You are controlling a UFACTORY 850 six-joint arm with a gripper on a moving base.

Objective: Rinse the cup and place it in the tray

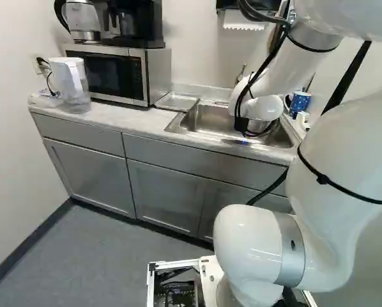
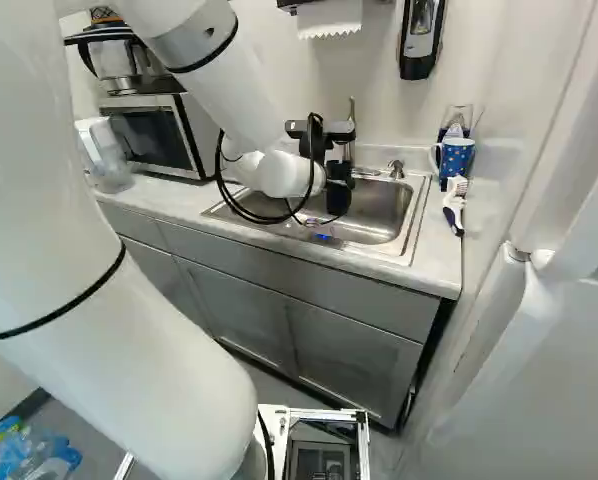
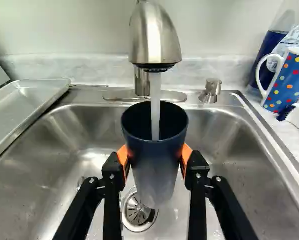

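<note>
Looking first at the left base view, I find the tray [image 1: 176, 101] on the counter [image 1: 140, 121], between the microwave [image 1: 117, 73] and the sink [image 1: 200, 120]. It is off to the left of where the arm [image 1: 306, 57] reaches; the arm's end hides the cup there.

In the right base view the arm's end hangs over the sink, just short of the faucet [image 2: 351, 130]. A dark shape shows at its tip, but I can't separate cup from fingers in it. The dotted mug [image 2: 457, 157] stands on the opposite side of the sink from the tray.

The wrist view settles the grip. The cup [image 3: 156, 155] is between the fingers of the gripper [image 3: 155, 156], which are parted only as far as its body lets them, an orange pad against either side. It stands upright, mouth up, over the basin near the drain [image 3: 138, 212], and the water [image 3: 155, 100] falls straight into it. So its long axis runs along the stream, across the way the fingers reach.

To my eye it's mid-rinse. What matters next is that sideways gap: I'd tip the cup out over the basin, draw it clear of the faucet head, then carry it left to the tray. Going up too soon could knock its rim on the spout.
</note>
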